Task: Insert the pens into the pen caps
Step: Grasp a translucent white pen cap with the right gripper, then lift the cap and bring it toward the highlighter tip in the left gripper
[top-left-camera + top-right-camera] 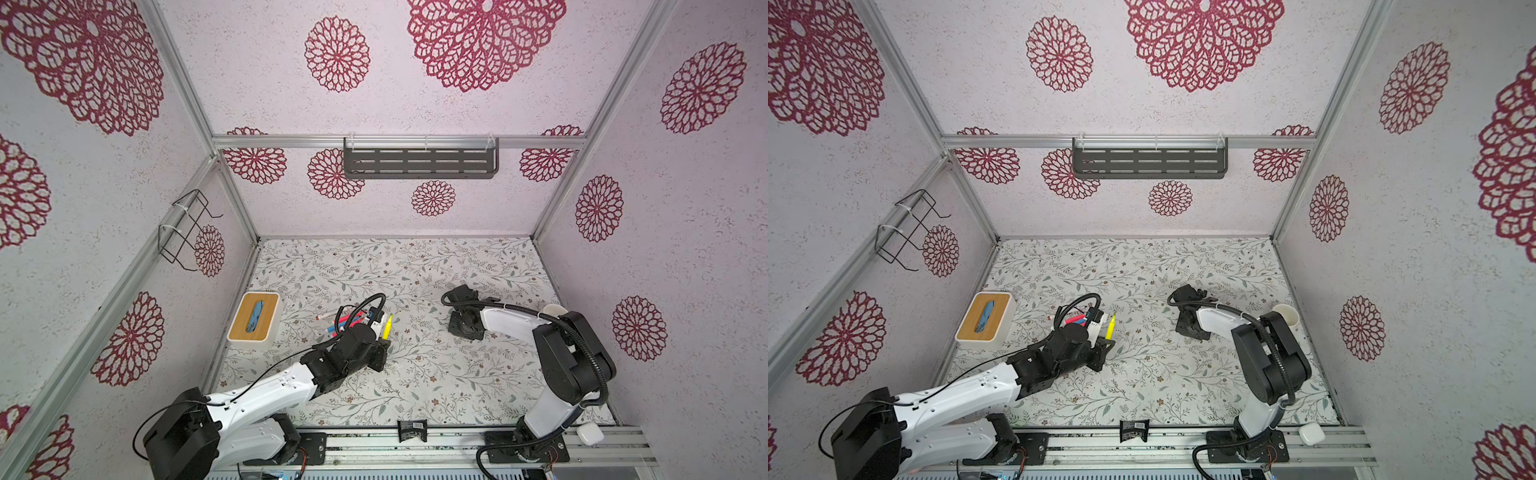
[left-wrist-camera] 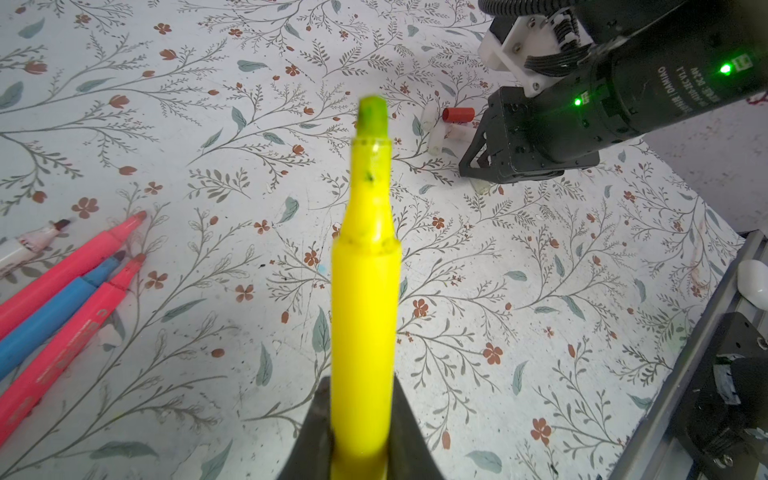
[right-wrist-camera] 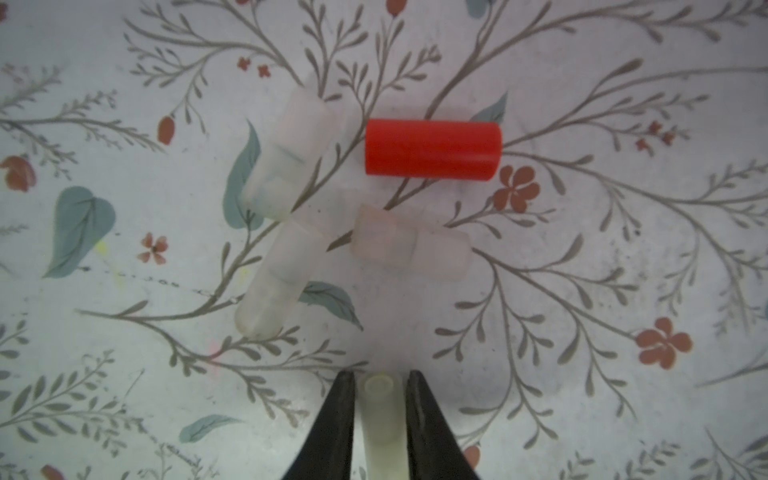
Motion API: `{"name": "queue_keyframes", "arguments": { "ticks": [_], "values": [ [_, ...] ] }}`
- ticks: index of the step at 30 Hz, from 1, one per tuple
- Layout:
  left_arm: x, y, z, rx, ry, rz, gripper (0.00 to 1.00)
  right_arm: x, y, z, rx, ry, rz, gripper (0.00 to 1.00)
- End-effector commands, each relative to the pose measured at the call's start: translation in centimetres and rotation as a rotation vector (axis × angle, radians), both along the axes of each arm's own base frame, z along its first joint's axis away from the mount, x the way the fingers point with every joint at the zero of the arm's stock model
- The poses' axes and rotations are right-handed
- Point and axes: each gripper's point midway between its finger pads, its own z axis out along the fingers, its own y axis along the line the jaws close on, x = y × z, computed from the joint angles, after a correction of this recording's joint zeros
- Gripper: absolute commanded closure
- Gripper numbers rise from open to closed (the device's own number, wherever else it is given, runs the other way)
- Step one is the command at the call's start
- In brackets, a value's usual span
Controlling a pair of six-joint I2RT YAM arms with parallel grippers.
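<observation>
My left gripper (image 2: 362, 382) is shut on the barrel of a yellow pen (image 2: 365, 270), whose uncapped greenish tip points toward the back wall; both top views show this pen (image 1: 388, 326) (image 1: 1110, 326) lifted off the mat. Two pink pens (image 2: 70, 266), a blue pen (image 2: 54, 307) and a white pen (image 2: 29, 245) lie uncapped beside it. My right gripper (image 3: 380, 376) points down at the mat, closing on a translucent pen cap (image 3: 381, 411) with its open end facing out. Just beyond its tips lie a red cap (image 3: 432, 149) and three clear caps (image 3: 291, 153) (image 3: 278, 278) (image 3: 409, 245).
A wooden-lidded tissue box (image 1: 254, 316) stands left of the pens by the left wall. A white mug (image 1: 1286, 314) sits behind the right arm near the right wall. A white case (image 1: 590, 434) and a black clip (image 1: 412, 430) rest on the front rail.
</observation>
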Motion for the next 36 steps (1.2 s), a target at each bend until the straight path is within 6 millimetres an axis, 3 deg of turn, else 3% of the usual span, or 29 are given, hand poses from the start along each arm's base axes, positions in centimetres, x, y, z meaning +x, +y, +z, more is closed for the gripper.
{"name": "queue_keyframes", "arguments": {
  "ticks": [1, 6, 12, 15, 20, 23, 28, 31, 36],
  "values": [
    [0.0, -0.1, 0.6, -0.016, -0.023, 0.003, 1.0, -2.1, -0.9, -1.7, -0.043, 0.089, 0.009, 0.81],
    [0.1, 0.0, 0.9, -0.018, -0.034, 0.009, 1.0, -1.8, -0.1, -0.1, -0.01, 0.04, 0.036, 0.9],
    [0.3, -0.4, 1.8, -0.046, -0.056, 0.001, 1.0, -0.6, 3.0, 4.8, 0.082, -0.105, 0.138, 0.95],
    [0.5, -0.8, 2.4, -0.07, -0.066, -0.001, 1.0, -0.2, 4.8, 8.0, 0.183, -0.205, 0.185, 0.96],
    [0.4, -1.7, 3.4, -0.133, -0.084, -0.027, 1.0, 0.0, 8.0, 15.4, 0.406, -0.45, 0.308, 0.96],
    [0.3, -2.8, 4.0, -0.19, -0.083, -0.06, 1.0, -0.7, 9.9, 19.9, 0.566, -0.607, 0.408, 0.96],
    [0.2, -5.0, 5.1, -0.301, -0.061, -0.111, 1.0, -2.3, 11.5, 25.6, 0.789, -0.809, 0.489, 0.95],
    [0.2, -6.1, 5.5, -0.348, -0.053, -0.132, 1.0, -3.0, 12.0, 27.5, 0.895, -0.887, 0.506, 0.94],
    [0.3, -7.6, 5.8, -0.365, -0.045, -0.16, 1.0, -3.1, 12.7, 28.0, 0.937, -0.897, 0.517, 0.94]
  ]
}}
